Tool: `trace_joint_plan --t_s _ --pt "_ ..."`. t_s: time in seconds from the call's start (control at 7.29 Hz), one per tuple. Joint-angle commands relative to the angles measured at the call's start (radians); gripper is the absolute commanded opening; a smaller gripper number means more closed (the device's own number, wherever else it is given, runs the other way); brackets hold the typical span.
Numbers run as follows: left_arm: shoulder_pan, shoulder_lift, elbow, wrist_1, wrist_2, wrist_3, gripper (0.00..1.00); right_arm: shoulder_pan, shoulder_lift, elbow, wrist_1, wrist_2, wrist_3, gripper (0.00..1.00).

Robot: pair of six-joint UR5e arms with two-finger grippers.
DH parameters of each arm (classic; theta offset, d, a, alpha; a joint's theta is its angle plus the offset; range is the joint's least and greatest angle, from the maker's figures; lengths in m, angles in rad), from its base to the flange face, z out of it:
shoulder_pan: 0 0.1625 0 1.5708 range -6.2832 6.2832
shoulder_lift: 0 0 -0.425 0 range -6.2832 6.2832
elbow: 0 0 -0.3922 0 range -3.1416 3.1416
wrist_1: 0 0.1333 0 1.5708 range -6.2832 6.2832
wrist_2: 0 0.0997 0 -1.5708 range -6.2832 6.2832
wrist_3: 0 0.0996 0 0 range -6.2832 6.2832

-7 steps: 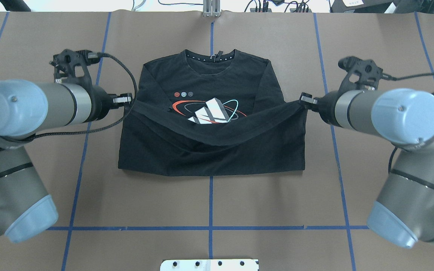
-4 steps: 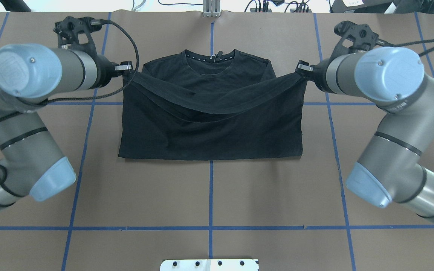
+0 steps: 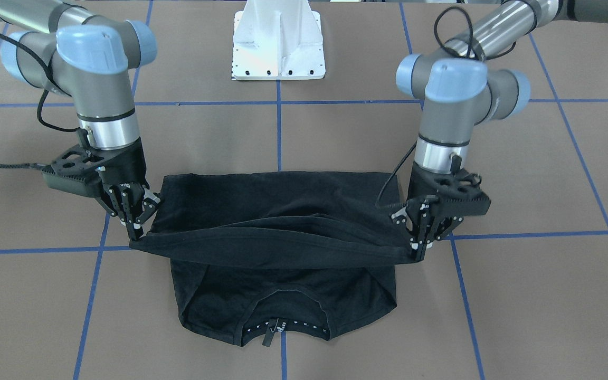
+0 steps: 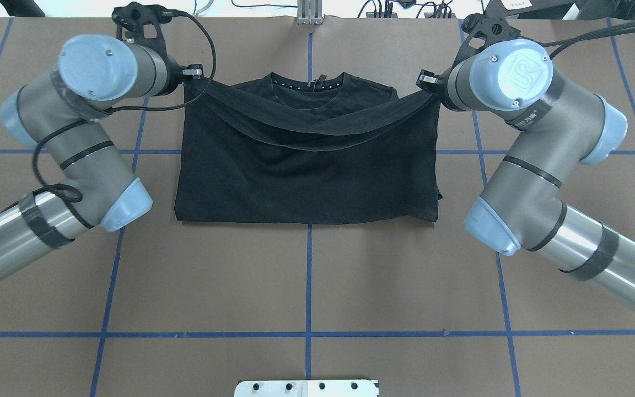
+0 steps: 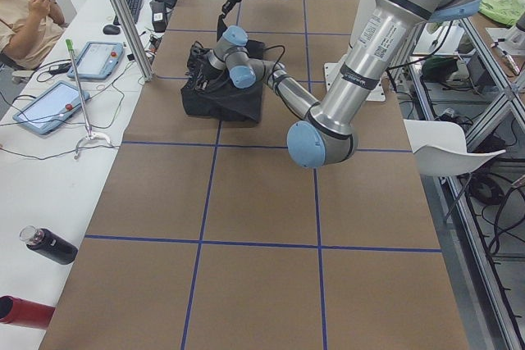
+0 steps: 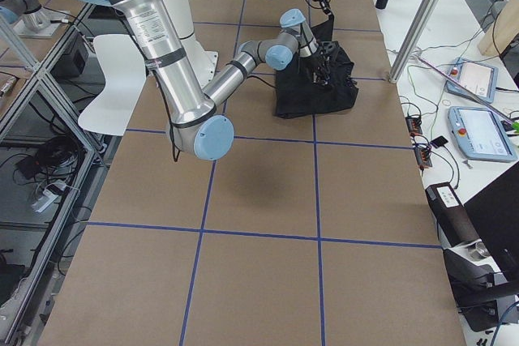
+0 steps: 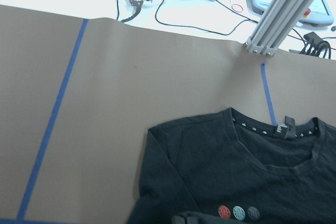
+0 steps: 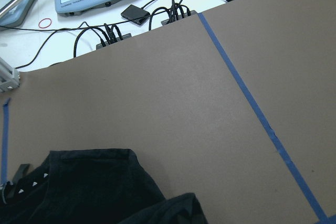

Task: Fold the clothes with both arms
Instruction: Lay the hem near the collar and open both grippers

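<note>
matt cloth T-shirt [image 4: 306, 171] — brown paper table cover [image 4: 306, 281]

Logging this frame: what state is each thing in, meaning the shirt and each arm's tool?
T-shirt: doubled over itself, hem held up near the collar and sagging in the middle; collar not yet covered.
Left tool: shut on one hem corner of the T-shirt.
Right tool: shut on the other hem corner.
</note>
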Motion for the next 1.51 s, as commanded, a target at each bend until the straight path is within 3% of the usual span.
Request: trace_joint_plan --t_s 0.0,1.37 --pt "0.000 -0.047 0.164 -0.068 0.002 0.084 0.00 0.000 0.058 -0.135 0.006 0.001 -0.006 0.00" --pt "-0.024 -0.047 0.175 -0.089 -0.001 0.151 0.00 0.028 0.087 -0.209 0.040 0.003 -0.045 0.00"
